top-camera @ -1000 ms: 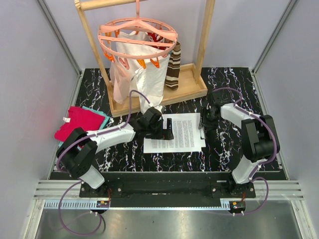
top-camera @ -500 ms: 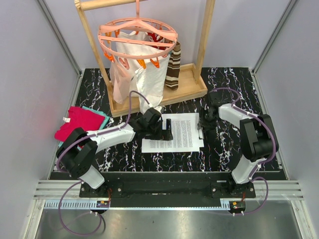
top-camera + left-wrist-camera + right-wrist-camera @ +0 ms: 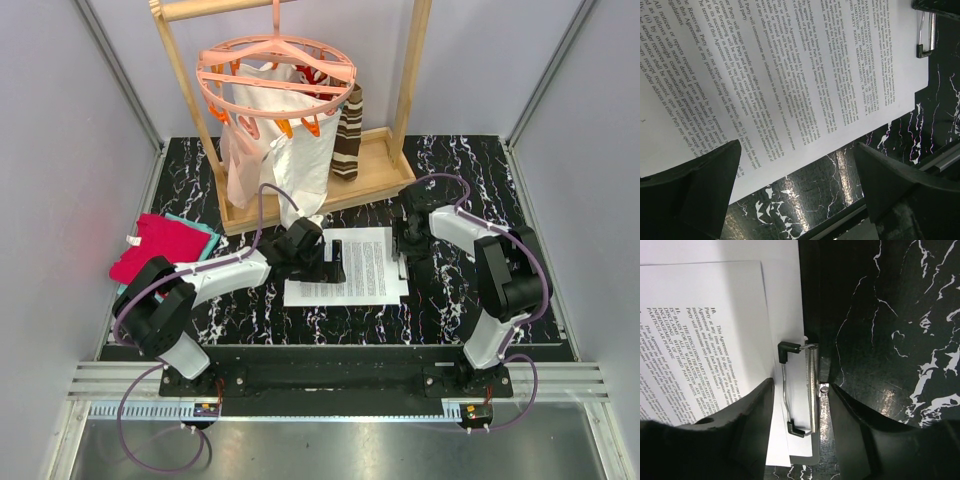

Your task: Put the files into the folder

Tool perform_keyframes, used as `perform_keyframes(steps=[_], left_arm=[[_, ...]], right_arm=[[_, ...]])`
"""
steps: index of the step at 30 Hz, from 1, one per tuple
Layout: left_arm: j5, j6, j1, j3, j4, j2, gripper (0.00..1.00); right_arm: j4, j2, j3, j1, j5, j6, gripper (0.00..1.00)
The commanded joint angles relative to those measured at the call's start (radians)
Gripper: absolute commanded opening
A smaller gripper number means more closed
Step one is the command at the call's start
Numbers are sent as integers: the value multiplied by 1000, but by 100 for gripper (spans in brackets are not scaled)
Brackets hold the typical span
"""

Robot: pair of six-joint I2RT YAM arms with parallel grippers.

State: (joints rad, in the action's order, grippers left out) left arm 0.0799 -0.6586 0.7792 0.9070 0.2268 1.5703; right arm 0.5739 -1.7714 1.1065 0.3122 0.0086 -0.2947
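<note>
Top external view showed the desk (image 3: 470,180) with the files (image 3: 360,268) lying mid-desk on the folder (image 3: 812,300), its plain black back showing just past the sheets' right edge. The left pincer (image 3: 797,197) hung low over the sheets' left part, fingers spread wide and grasping nothing, I judged to steady them. The right pincer (image 3: 799,437), likewise released, straddled the folder's metal clip (image 3: 812,390), probably to work it. The sheets' edge lay right at that clip.
</note>
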Motion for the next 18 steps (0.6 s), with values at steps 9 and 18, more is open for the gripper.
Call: perform_keyframes(steps=[9,18], left_arm=[[26,1,-11,-14,-57,-44,99],[21,7,-15,-11,-47,-58,99]], right_arm=[[86,73,82,42,28,9,69],[69,36,78,44,14,9,63]])
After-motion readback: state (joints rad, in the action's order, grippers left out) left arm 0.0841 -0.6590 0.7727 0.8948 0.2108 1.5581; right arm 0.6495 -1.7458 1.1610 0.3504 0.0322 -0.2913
